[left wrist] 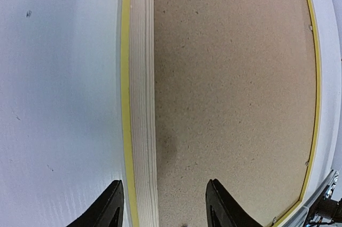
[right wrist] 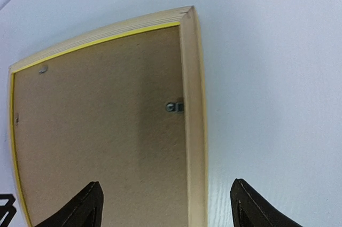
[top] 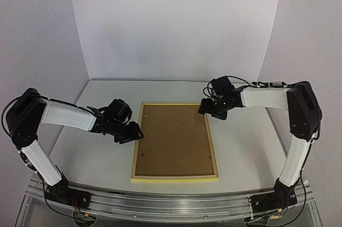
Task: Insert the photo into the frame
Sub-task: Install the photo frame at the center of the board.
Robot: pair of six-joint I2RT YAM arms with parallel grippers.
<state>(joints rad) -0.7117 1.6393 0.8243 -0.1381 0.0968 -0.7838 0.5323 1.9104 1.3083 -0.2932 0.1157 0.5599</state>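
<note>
The frame (top: 174, 177) lies flat on the white table, back side up, its thin yellow-edged wooden rails around a brown backing board (top: 173, 139). The photo is hidden. My left gripper (top: 133, 133) hovers over the frame's left rail. In the left wrist view it (left wrist: 165, 206) is open, its black fingers (left wrist: 110, 209) on either side of the rail (left wrist: 143, 104), apart from it. My right gripper (top: 207, 108) is over the far right corner. In the right wrist view it (right wrist: 165, 206) is open wide, straddling the right rail (right wrist: 193, 125) with nothing held.
Small metal clips (right wrist: 173, 107) hold the backing board (left wrist: 230, 93) at the rails. White walls stand behind and at both sides of the table (top: 85, 152). A metal mounting rail (top: 171, 203) runs along the near edge under the arm bases.
</note>
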